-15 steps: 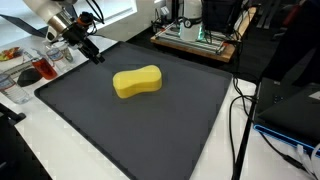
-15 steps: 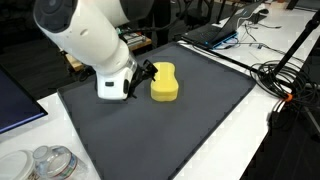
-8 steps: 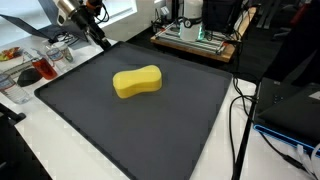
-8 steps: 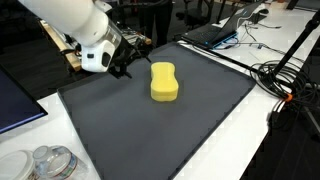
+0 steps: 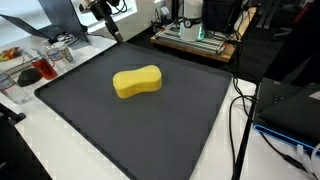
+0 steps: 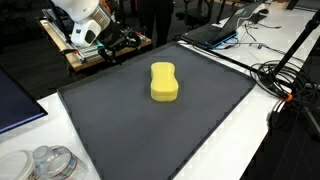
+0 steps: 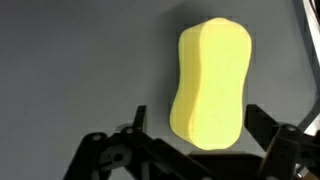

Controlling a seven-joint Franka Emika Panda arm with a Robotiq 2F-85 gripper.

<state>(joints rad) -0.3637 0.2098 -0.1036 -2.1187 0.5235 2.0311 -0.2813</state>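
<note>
Jaws – spread wide, gripping nothing, hanging in air over edge of dark grey rubber mat (image 5: pixel 150 130). Yellow peanut-shaped foam sponge (image 5: pixel 137 81) lies flat on mat, below jaws and well apart from them. In wrist view sponge (image 7: pixel 212 85) shows lengthwise between two fingertips (image 7: pixel 138 120), untouched. In both exterior views sponge (image 6: pixel 164 82) sits near mat centre. White table (image 5: pixel 25 140) carries mat — wooden rack (image 6: pixel 72 58) just behind jaws.
</note>
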